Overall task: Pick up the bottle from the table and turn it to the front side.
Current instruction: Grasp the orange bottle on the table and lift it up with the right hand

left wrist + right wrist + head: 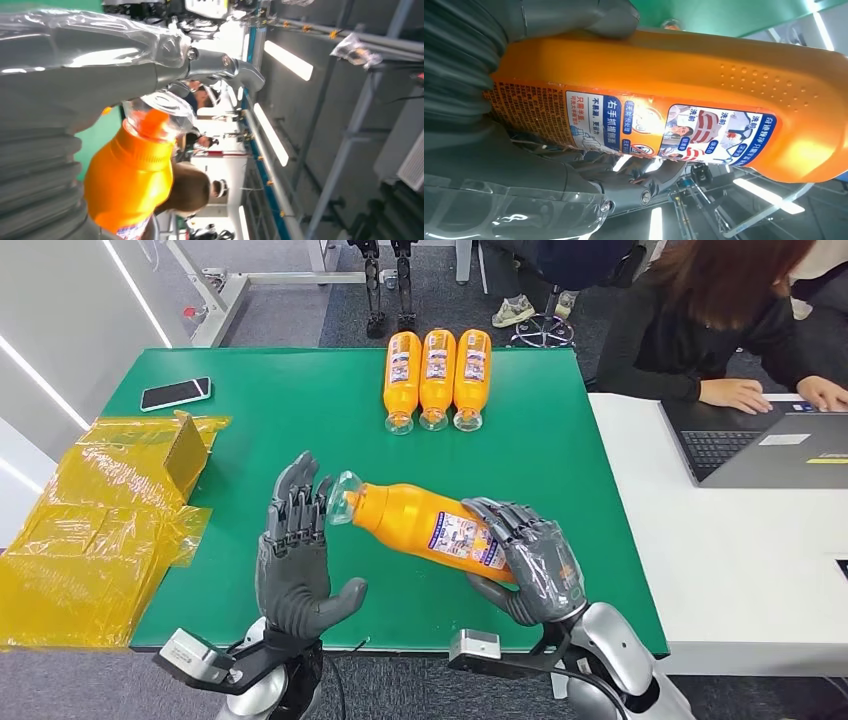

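Observation:
An orange bottle (pixel 420 520) with a clear cap and a printed label hangs lifted over the green table (pixel 300 410), lying almost level. My right hand (pixel 530 560) grips its lower body, and the label (pixel 664 127) faces the right wrist camera. My left hand (pixel 298 550) stands open beside the cap end, fingers spread and upright, close to the clear cap (pixel 160 112) but not closed around it. In the left wrist view the bottle's neck (pixel 135 170) sits just past my thumb.
Three more orange bottles (pixel 437 375) lie side by side at the table's far edge. A black phone (pixel 176 393) and a cardboard box covered in yellow tape lie on the left. A person works at a laptop (pixel 770 445) on the white table to the right.

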Available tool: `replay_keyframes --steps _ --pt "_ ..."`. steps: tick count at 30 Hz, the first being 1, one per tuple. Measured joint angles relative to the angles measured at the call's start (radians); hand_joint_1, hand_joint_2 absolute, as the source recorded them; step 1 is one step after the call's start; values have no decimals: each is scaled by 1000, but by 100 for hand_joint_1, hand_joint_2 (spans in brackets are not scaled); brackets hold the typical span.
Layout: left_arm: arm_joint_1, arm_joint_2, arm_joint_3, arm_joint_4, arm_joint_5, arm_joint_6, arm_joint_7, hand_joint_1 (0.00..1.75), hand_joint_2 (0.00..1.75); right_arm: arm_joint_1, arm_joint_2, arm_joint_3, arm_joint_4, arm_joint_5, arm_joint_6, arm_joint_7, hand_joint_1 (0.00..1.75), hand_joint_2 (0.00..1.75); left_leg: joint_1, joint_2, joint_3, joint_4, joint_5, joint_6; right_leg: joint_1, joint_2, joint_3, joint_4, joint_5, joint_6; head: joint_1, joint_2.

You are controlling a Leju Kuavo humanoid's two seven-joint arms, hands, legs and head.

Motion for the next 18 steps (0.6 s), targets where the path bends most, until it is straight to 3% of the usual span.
replay_keyframes --steps 10,18 --pt "-24 -21 27 53 18 -12 0 0 175 65 132 -11 -19 34 -8 -26 175 175 0 0 0 0 0 0 0 0 0 0 0 0 0 0" --pt "-37 -31 31 75 32 -31 0 0 175 97 198 -26 -20 19 17 -53 175 175 0 0 0 0 0 0 0 0 0 0 0 0 0 0"
